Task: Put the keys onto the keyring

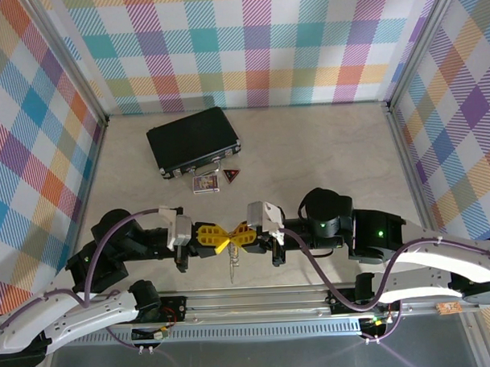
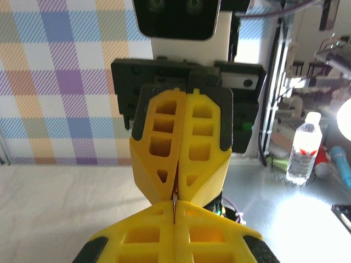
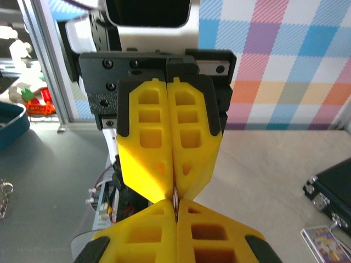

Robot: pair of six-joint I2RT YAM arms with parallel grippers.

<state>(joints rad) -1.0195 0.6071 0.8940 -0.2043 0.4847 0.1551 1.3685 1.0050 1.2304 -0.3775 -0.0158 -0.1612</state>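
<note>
Yellow plastic fingers of the left gripper (image 1: 215,236) and the right gripper (image 1: 239,234) meet tip to tip over the near part of the table (image 1: 324,156), just ahead of the arm bases. I read both as fully closed. In each wrist view the two fingers of each pair press flat together, and a thin dark sliver sits where the four tips converge. In the top view a key (image 1: 231,266) shows at that meeting point. Its slim silvery blade runs toward the arm bases from a slanted yellow piece. I cannot tell which pair of fingers pinches it. Well apart, toward the far wall, a black case (image 1: 193,139) lies flat. Just in front of its near right corner sit a small picture card (image 1: 205,183) and a red-and-black triangular tag (image 1: 231,177), side by side.
</note>
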